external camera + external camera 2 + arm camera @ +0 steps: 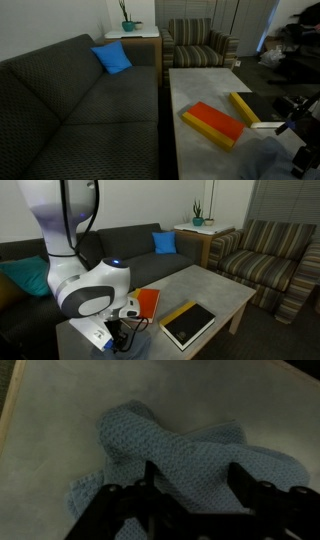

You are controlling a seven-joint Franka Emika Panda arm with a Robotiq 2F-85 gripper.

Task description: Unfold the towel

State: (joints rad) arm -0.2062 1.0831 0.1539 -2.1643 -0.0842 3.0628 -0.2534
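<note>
Grey-blue towel (170,445) lies bunched and wrinkled on the pale table (60,400) in the wrist view, filling the middle and running toward 4 o'clock. The gripper (195,485) enters from 6 o'clock, its fingers (150,482) spread apart over the cloth's near edge; whether they touch it cannot be told. In an exterior view, an orange-and-yellow book (212,123) lies on the table.

Both exterior views are softly and evenly lit; little shadow is cast on the tabletop (205,85). The wrist view is dim and grainy: the towel (180,455) on the tabletop is rendered soft, the gripper (195,480) above it reduced to a dark, blurred silhouette.
</note>
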